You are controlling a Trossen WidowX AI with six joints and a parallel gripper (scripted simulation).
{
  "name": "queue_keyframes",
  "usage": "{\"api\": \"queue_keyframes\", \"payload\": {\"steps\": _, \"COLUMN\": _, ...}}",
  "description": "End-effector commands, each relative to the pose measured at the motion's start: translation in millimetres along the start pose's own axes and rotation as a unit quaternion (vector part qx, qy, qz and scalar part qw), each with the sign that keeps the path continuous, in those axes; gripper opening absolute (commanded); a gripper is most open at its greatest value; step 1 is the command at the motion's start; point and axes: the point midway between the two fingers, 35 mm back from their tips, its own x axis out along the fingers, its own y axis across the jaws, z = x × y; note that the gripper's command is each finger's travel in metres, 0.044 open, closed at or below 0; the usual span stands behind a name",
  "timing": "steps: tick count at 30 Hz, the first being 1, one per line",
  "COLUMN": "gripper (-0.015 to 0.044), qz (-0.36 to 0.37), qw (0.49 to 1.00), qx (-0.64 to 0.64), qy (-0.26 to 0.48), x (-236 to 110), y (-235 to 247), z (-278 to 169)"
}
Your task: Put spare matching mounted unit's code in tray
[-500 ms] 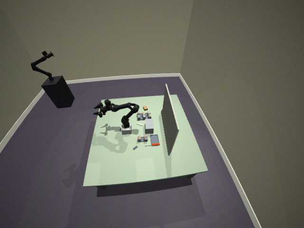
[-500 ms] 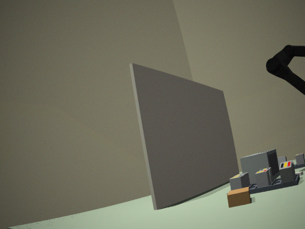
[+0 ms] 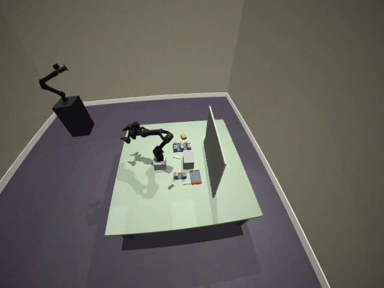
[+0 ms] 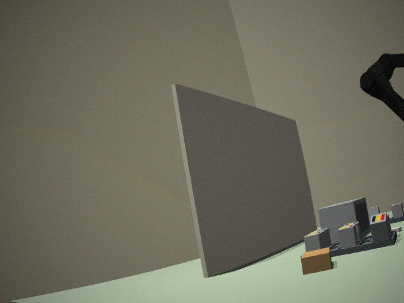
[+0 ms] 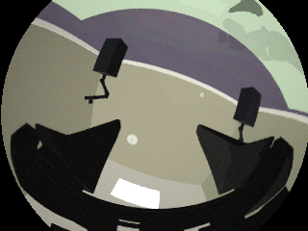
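Note:
My gripper [image 3: 125,138] [image 5: 160,126] is open and empty. It is raised high over the table's far left edge and points away from the parts. The wrist view shows floor, walls and two black pedestals between the fingers. The grey mounted unit [image 3: 188,158] [image 4: 341,215] stands mid-table. Its code does not show in any view. Three grey spares with coloured stripes sit in a dark rack [image 3: 184,145] behind it, and they also show in the exterior view [image 4: 317,238] [image 4: 348,233] [image 4: 380,225]. Two more spares [image 3: 179,175] stand beside the blue-grey tray [image 3: 195,175].
A tall grey panel [image 3: 213,152] [image 4: 244,182] stands upright right of the parts. A brown box [image 3: 183,135] [image 4: 315,260], a white stick [image 3: 176,156], an orange-handled screwdriver [image 3: 194,182] and a small dark card [image 3: 170,186] lie on the green table [image 3: 139,216]. A black pedestal [image 3: 73,115] with a camera arm stands on the floor.

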Motion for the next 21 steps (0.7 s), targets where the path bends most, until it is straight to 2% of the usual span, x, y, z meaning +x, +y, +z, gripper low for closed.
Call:
{"api": "queue_keyframes", "payload": {"steps": 1, "gripper": 0.044, "qz": 0.065, "qw": 0.994, "qx": -0.052, "qy": -0.069, "x": -7.3, "y": 55.3, "z": 25.4}}
{"api": "queue_keyframes", "payload": {"steps": 8, "gripper": 0.044, "qz": 0.171, "qw": 0.958, "qx": -0.105, "qy": -0.206, "x": -60.1, "y": 151.2, "z": 77.1}}
{"api": "queue_keyframes", "payload": {"steps": 11, "gripper": 0.044, "qz": 0.194, "qw": 0.939, "qx": -0.121, "qy": -0.259, "x": -85.8, "y": 179.0, "z": 95.1}}
{"api": "queue_keyframes", "payload": {"steps": 14, "gripper": 0.044, "qz": 0.247, "qw": 0.912, "qx": -0.13, "qy": -0.299, "x": -117.9, "y": 207.3, "z": 106.5}}
{"api": "queue_keyframes", "payload": {"steps": 21, "gripper": 0.044, "qz": 0.252, "qw": 0.868, "qx": -0.153, "qy": -0.399, "x": -175.0, "y": 241.0, "z": 137.6}}
